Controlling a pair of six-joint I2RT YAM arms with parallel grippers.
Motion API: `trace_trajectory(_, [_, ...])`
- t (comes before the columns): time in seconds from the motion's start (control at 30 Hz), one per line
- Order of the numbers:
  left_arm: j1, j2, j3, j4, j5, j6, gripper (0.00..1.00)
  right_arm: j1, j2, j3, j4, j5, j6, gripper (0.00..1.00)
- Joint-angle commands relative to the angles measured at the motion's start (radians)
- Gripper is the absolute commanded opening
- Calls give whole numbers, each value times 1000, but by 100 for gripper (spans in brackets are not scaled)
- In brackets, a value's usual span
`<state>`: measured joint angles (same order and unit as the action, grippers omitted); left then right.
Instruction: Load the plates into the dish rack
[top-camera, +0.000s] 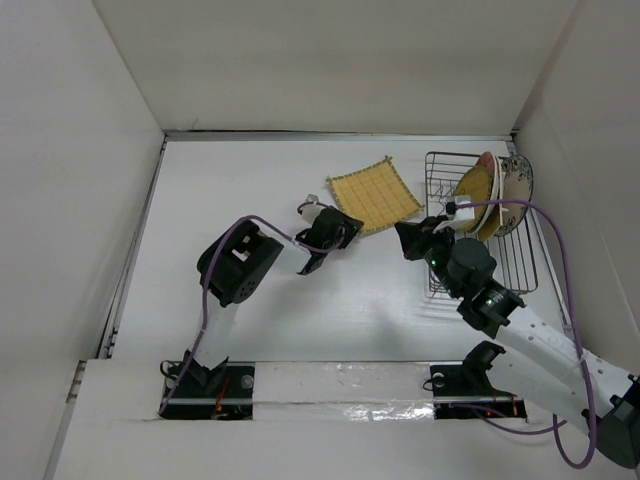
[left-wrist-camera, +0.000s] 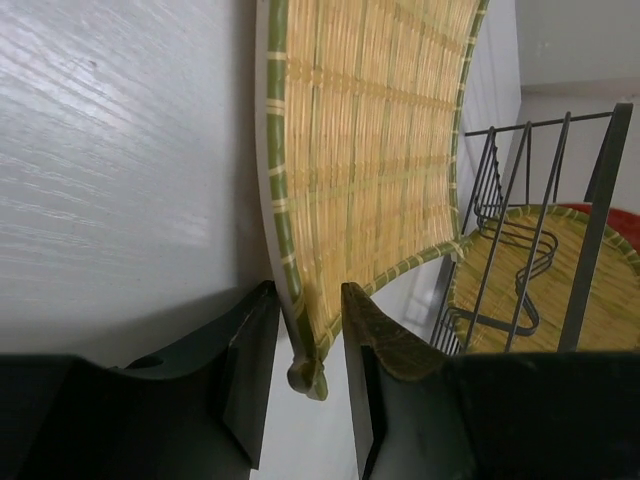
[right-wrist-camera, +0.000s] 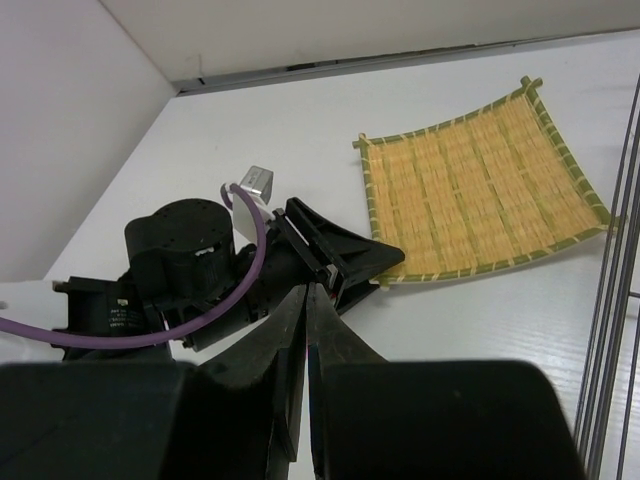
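The square bamboo plate (top-camera: 375, 195) (left-wrist-camera: 370, 150) (right-wrist-camera: 480, 195) lies flat on the table left of the dish rack (top-camera: 520, 270) (left-wrist-camera: 600, 180). My left gripper (top-camera: 345, 228) (left-wrist-camera: 305, 320) straddles the plate's near corner, its jaws narrowed to a slim gap on each side of the corner knob. Inside the rack stand a round bamboo plate (top-camera: 472, 185) (left-wrist-camera: 590, 280), a red plate (top-camera: 487, 168) and a white patterned plate (top-camera: 515, 180). My right gripper (top-camera: 408, 238) (right-wrist-camera: 307, 300) hovers shut and empty beside the rack's left edge, facing the left gripper (right-wrist-camera: 345, 265).
White walls enclose the table at the back and on both sides. The rack sits against the right wall. Purple cables loop over both arms. Bare table stretches to the left and in front of the square plate.
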<state>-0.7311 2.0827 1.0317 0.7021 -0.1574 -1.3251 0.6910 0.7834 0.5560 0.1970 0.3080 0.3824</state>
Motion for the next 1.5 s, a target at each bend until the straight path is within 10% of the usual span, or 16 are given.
trace_trajectory(0.0, [6,-6,-31,60,-54,-26,28,-7,-15,-7,67,-15,7,9])
trace_trajectory(0.37, [-15,-27,-77,120,-129,-34,1,-7,-27,-8,64,-23,9,9])
trace_trajectory(0.73, [82,-213,-404,313,-151,9,0,-25,-23,-5,51,-18,-7,12])
trace_trajectory(1.07, [210,-513,-714,548,24,122,0,-54,141,19,99,-182,3,71])
trace_trajectory(1.47, [295,-990,-841,297,81,204,0,-44,385,65,205,-256,111,80])
